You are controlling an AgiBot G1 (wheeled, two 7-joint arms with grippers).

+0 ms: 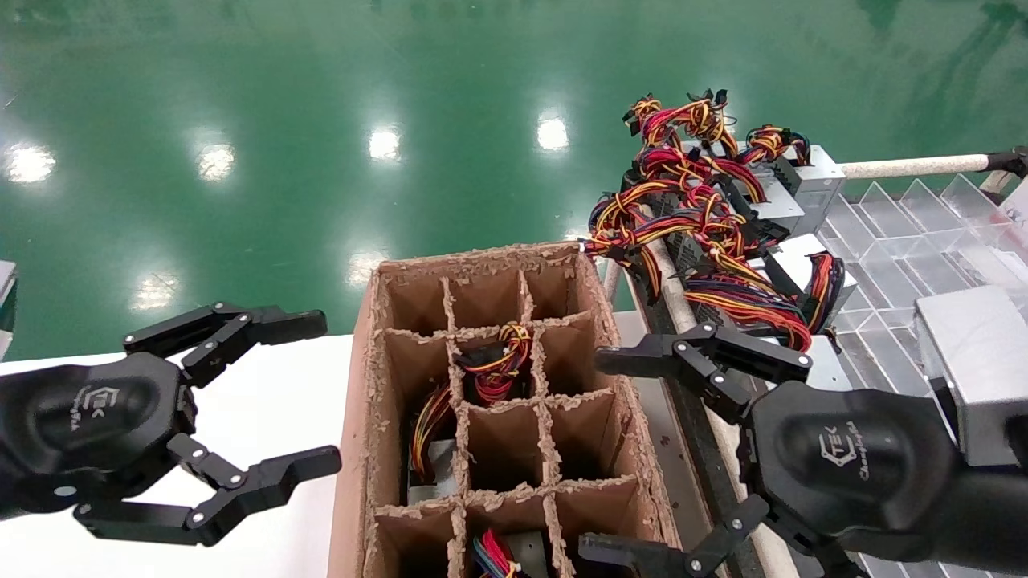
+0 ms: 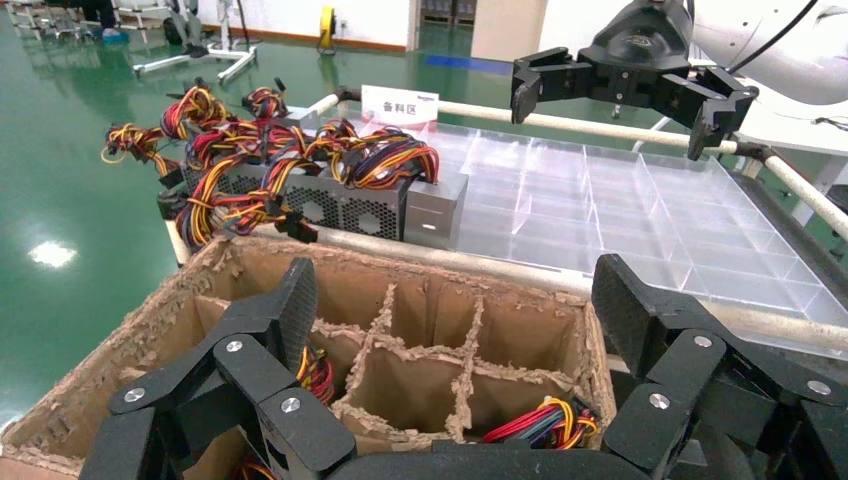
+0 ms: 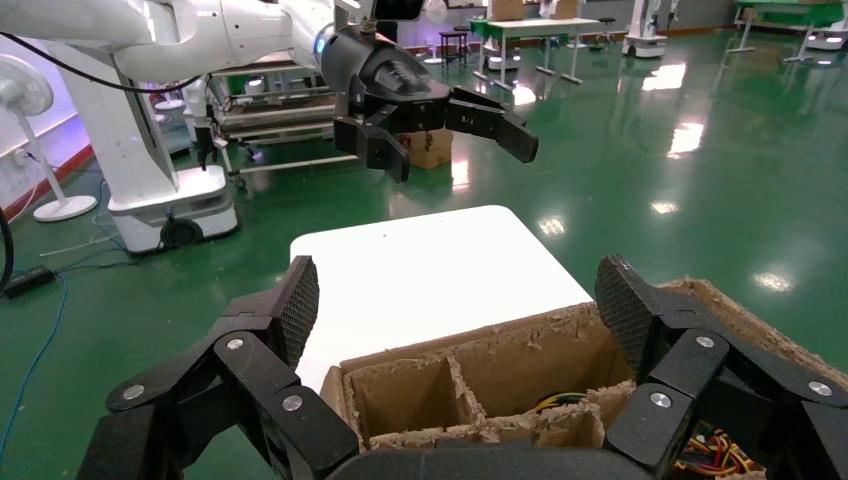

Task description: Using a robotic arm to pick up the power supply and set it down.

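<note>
Several silver-grey power supplies (image 1: 807, 181) with tangled red, yellow and black wires lie piled on the rack at the back right; the left wrist view shows their honeycomb vents (image 2: 335, 205). More wire bundles (image 1: 498, 361) stick out of cells in the brown cardboard box (image 1: 562, 273). My left gripper (image 1: 328, 393) hovers open over the white table, left of the box, holding nothing. On the other side of the box my right gripper (image 1: 593, 453) is open and empty too. Each wrist view looks between its own open fingers across the box (image 2: 400, 330) (image 3: 520, 355).
A clear plastic tray (image 1: 899, 217) with dividers fills the rack at right, bounded by a pale rail (image 1: 915, 166). The pale box (image 1: 972, 361) close behind my right wrist is part of my right arm. The white table (image 3: 420, 265) ends near green floor.
</note>
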